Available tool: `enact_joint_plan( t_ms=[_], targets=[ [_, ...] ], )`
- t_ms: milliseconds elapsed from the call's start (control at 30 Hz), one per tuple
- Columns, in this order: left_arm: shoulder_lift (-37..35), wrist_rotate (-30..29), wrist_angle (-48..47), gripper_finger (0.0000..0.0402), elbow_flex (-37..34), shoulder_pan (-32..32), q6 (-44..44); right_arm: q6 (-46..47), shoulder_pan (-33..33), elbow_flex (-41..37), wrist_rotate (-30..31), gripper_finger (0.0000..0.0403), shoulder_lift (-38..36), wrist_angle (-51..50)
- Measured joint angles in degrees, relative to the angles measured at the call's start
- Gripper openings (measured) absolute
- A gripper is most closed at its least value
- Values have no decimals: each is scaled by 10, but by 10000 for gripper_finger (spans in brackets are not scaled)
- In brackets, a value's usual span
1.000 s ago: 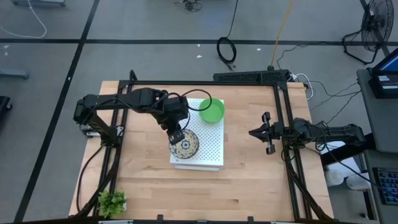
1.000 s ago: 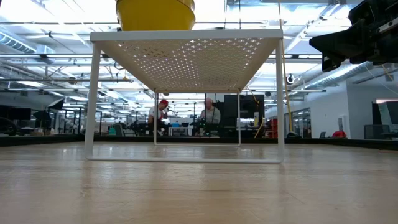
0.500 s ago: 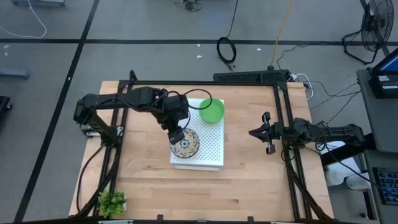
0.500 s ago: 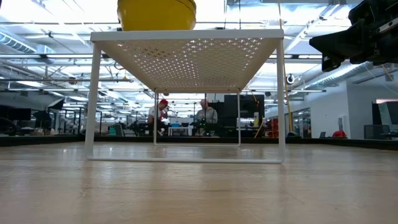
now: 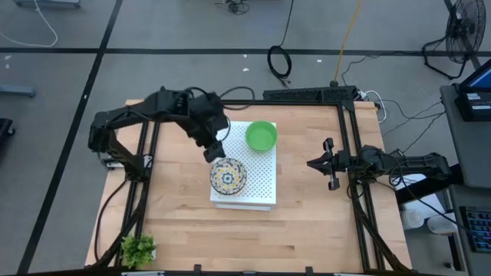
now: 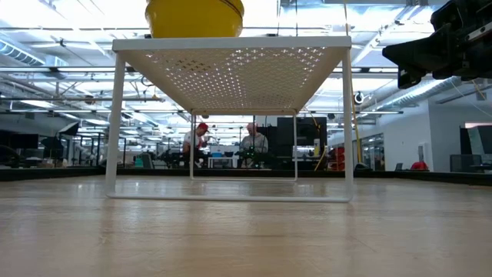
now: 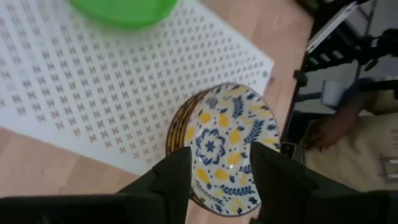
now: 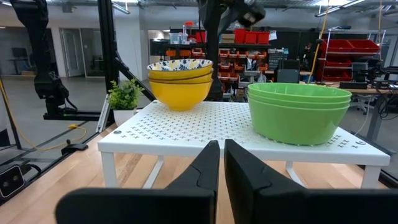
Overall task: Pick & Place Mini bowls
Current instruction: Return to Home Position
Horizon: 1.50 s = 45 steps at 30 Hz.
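A stack of cream mini bowls (image 5: 229,175) with a blue-and-yellow pattern, yellow on the outside (image 8: 180,81), rests on the near left part of the white perforated board (image 5: 257,172). A stack of green mini bowls (image 5: 261,136) (image 8: 298,109) stands on the board's far right corner. My left gripper (image 5: 213,149) hangs open above the board, just far-left of the patterned stack. In its wrist view its fingers (image 7: 177,177) frame the top bowl (image 7: 227,146) from above without touching it. My right gripper (image 5: 328,163) waits shut, right of the board.
The board is a small raised table on thin white legs (image 6: 115,123). A small green plant (image 5: 138,249) stands at the near left corner of the table. Bare wood lies in front of the board and between it and my right gripper.
My left gripper has opened and let go of the top patterned bowl, then risen and drawn back toward the table's far edge. The bowl stays on its stack.
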Motion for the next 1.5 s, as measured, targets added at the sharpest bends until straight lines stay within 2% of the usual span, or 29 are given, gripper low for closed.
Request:
enact_joint_plan(
  t_ms=[100,200,300,467,533,600,667,733,800,867,1000,1100,1267,1433,1500],
  targets=[
    [-16,-1,-2,166,14,13,34,0,0,0,0,16,0,0],
    [-43,-42,-2,166,40,15,73,0,0,0,0,16,0,0],
    [-84,-75,-5,166,60,14,86,0,0,0,0,16,0,0],
    [-173,-83,-49,166,62,13,104,0,0,0,0,16,0,0],
    [-217,-120,-67,166,43,-3,108,0,0,0,0,16,0,0],
    [-260,-195,-57,166,10,-26,103,0,0,0,0,16,0,0],
    [-304,-288,-25,166,-45,-50,97,0,0,0,0,16,0,0],
    [-352,-369,47,166,-123,-73,98,0,0,0,0,16,0,0],
    [-397,-402,150,166,-220,-87,120,0,0,0,0,16,0,0],
    [-439,-394,254,166,-321,-90,159,0,0,0,0,16,0,0],
    [-508,-331,418,166,-519,-90,213,0,0,0,0,16,0,0],
    [-554,-344,496,166,-634,-89,199,0,0,0,0,16,0,0],
    [-695,-377,620,166,-759,-88,207,0,0,0,0,16,0,0],
    [-867,-330,674,166,-836,-88,241,0,0,0,0,16,0,0],
    [-905,-315,673,166,-875,-88,231,0,0,0,0,16,0,0]
  ],
)
